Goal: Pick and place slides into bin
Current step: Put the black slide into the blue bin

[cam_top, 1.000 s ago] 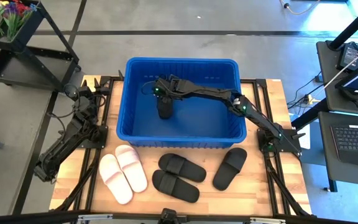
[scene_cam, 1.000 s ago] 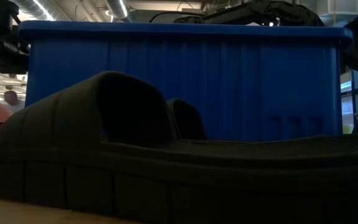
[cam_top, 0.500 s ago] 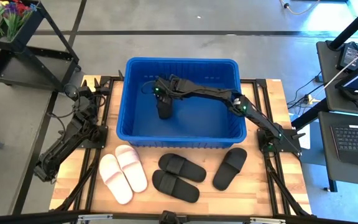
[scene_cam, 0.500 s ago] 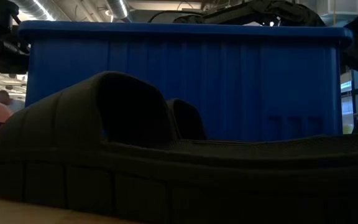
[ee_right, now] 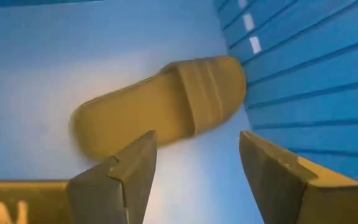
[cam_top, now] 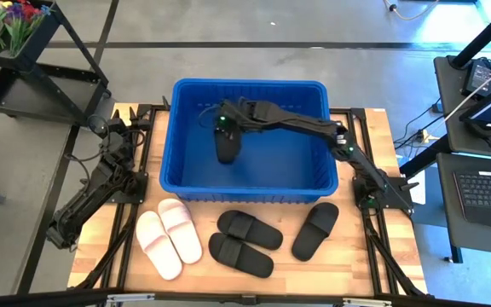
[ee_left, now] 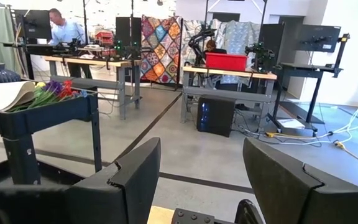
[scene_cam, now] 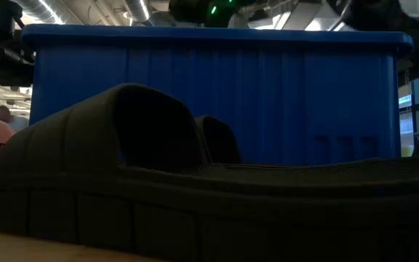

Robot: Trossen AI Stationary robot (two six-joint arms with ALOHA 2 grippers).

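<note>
The blue bin (cam_top: 250, 83) stands at the table's far middle. One black slide (cam_top: 227, 148) lies flat on its floor near the far left; it also shows in the right wrist view (ee_right: 160, 106). My right gripper (cam_top: 225, 128) is open and empty above that slide (ee_right: 197, 140). A pale pair (cam_top: 169, 237), a black pair (cam_top: 244, 241) and a single black slide (cam_top: 315, 230) lie sole down on the table in front of the bin. My left gripper (cam_top: 109, 126) waits open at the table's left side (ee_left: 201, 155).
The bin's ribbed near wall (scene_cam: 268, 94) rises behind the black slides (scene_cam: 158, 189) in the low view. A dark cart with flowers (cam_top: 24, 34) stands beyond the table's far left corner. Desks with a laptop (cam_top: 488, 188) stand to the right.
My right gripper has gone up from low inside the bin to above its rim, where it now shows in the low view. The black slide in the bin has stayed on the floor.
</note>
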